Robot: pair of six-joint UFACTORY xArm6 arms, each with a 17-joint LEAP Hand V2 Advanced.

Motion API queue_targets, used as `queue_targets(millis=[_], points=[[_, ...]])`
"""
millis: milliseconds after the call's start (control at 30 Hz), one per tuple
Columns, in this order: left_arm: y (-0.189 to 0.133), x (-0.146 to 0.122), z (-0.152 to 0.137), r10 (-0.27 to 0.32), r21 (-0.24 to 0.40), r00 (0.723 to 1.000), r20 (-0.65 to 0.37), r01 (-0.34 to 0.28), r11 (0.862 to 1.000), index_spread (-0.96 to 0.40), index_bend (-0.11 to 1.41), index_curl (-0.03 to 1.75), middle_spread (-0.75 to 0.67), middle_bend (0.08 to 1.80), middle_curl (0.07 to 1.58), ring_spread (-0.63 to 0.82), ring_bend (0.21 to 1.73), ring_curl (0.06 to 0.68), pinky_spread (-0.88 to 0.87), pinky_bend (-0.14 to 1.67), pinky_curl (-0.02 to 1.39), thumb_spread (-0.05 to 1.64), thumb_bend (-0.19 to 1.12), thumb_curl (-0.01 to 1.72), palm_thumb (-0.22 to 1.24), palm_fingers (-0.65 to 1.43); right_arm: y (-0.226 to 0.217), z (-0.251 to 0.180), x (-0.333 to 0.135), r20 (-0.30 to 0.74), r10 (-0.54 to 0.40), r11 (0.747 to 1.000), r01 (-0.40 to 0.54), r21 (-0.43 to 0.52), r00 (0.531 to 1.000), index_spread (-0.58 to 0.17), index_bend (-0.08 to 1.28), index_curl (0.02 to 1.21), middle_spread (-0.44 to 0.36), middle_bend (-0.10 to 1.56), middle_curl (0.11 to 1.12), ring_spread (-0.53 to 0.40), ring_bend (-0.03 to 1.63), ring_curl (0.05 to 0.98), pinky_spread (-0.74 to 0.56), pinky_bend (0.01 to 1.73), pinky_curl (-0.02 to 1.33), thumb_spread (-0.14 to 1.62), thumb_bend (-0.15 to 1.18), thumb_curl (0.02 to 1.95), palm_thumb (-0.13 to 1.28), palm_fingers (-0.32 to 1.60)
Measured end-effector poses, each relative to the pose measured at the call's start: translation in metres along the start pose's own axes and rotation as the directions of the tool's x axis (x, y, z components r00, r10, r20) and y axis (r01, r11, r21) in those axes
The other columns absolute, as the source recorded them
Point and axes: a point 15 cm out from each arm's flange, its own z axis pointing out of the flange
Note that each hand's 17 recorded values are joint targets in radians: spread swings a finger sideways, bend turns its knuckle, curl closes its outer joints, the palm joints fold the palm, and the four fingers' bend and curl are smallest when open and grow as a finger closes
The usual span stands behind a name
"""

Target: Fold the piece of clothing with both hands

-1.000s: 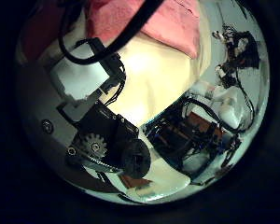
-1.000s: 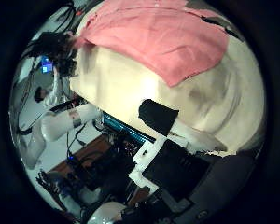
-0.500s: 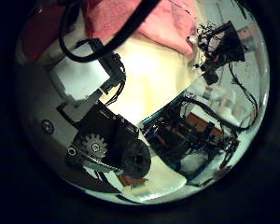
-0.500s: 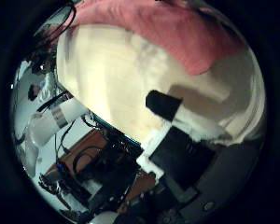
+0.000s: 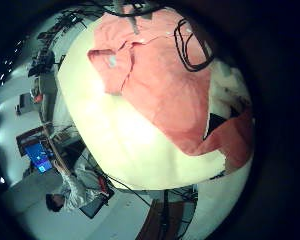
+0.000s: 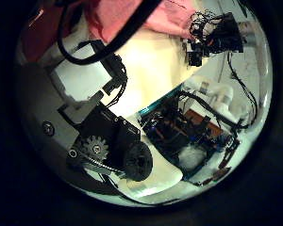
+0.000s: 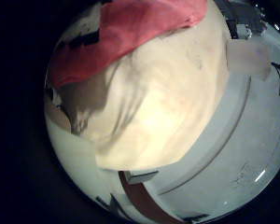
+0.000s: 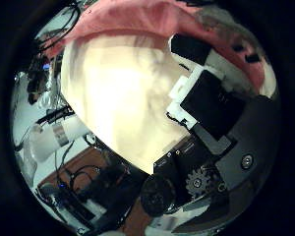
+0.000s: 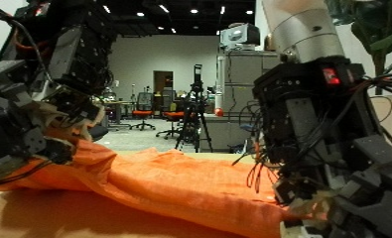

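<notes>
An orange garment was seen spread over the pale table, lying between both hands. The left hand was positioned at one end of the cloth, the right hand at the other. Finger state could not be told for either hand.

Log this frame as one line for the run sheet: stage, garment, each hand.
stage: fold underway | orange garment: spread on table | left hand: at one end | right hand: at other end | grip: unclear
</notes>
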Motion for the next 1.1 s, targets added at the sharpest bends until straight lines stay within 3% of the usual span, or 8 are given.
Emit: queue_targets(millis=[367, 767, 900, 1100], points=[[0.037, 0.013, -0.022, 0.074, -0.11, 0.996, -0.047, -0.079, 0.991, -0.74, 0.53, 1.21, -0.63, 0.9, 1.15, -0.43, 1.42, 0.596, -0.57, 1.3, 0.73, 0.87, -0.02, 0.75, 0.85, 1.08, 0.05, -0.061, 0.008, -0.002, 0.035, 0.997, -0.035, 0.068, 0.999, -0.263, 1.07, 0.77, -0.123, 1.28, 0.72, -0.201, 1.34, 0.639, -0.24, 1.33, 0.65, 1.07, 0.06, 0.59, 1.1, 1.19], [0.051, 0.019, -0.061, 0.11, -0.13, 0.99, -0.09, -0.121, 0.984, -0.76, 0.5, 1.23, -0.64, 0.9, 1.14, -0.43, 1.42, 0.591, -0.57, 1.29, 0.72, 0.87, -0.02, 0.74, 0.85, 1.09, 0.047, -0.134, 0.025, 0.004, 0.088, 0.976, -0.087, 0.201, 0.996, -0.247, 1.09, 0.78, -0.114, 1.31, 0.7, -0.196, 1.37, 0.639, -0.23, 1.31, 0.68, 1.07, 0.01, 0.66, 1.12, 1.18], [0.041, 0.009, -0.079, 0.099, -0.109, 0.992, -0.079, -0.108, 0.988, -0.77, 0.49, 1.24, -0.64, 0.9, 1.14, -0.43, 1.42, 0.588, -0.56, 1.29, 0.71, 0.87, -0.02, 0.74, 0.84, 1.09, 0.035, -0.15, 0.032, 0.007, 0.106, 0.969, -0.105, 0.226, 0.994, -0.243, 1.1, 0.78, -0.112, 1.32, 0.69, -0.195, 1.37, 0.637, -0.23, 1.3, 0.7, 1.07, -0.01, 0.68, 1.13, 1.18], [-0.012, -0.023, -0.101, 0.074, -0.089, 0.995, -0.065, -0.08, 0.993, -0.77, 0.48, 1.25, -0.64, 0.91, 1.14, -0.43, 1.42, 0.588, -0.57, 1.29, 0.72, 0.87, -0.02, 0.74, 0.84, 1.08, -0.017, -0.158, 0.049, 0.015, 0.124, 0.969, -0.124, 0.214, 0.992, -0.24, 1.11, 0.77, -0.116, 1.32, 0.68, -0.194, 1.38, 0.634, -0.23, 1.29, 0.71, 1.06, -0.01, 0.7, 1.12, 1.17]])
